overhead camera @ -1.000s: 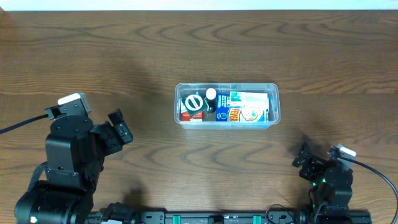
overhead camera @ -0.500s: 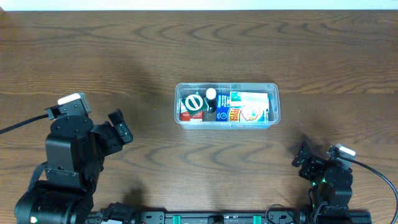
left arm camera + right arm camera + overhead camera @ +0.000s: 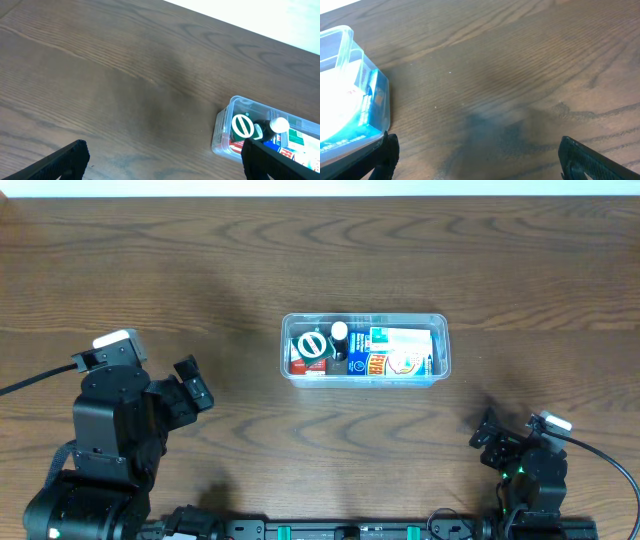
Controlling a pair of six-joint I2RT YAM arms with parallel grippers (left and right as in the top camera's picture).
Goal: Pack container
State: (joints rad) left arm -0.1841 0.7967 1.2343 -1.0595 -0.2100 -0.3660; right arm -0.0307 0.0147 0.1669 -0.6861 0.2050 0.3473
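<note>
The clear plastic container (image 3: 362,317) stands at the table's middle. It holds a round green-and-white lid (image 3: 312,345), a white-capped bottle (image 3: 339,333) and a blue-and-white box (image 3: 400,352). My left gripper (image 3: 194,385) is open and empty, high at the left, well apart from the container. In the left wrist view it (image 3: 165,165) hangs over bare wood with the container (image 3: 220,132) at the right edge. My right gripper (image 3: 484,438) is open and empty at the lower right. In the right wrist view it (image 3: 480,160) is over bare wood, with the container (image 3: 375,100) at the left.
The table is dark brown wood (image 3: 150,270). A white strip runs along its far edge (image 3: 320,188). A black cable (image 3: 35,380) leads left from the left arm, and another (image 3: 605,455) leads right from the right arm.
</note>
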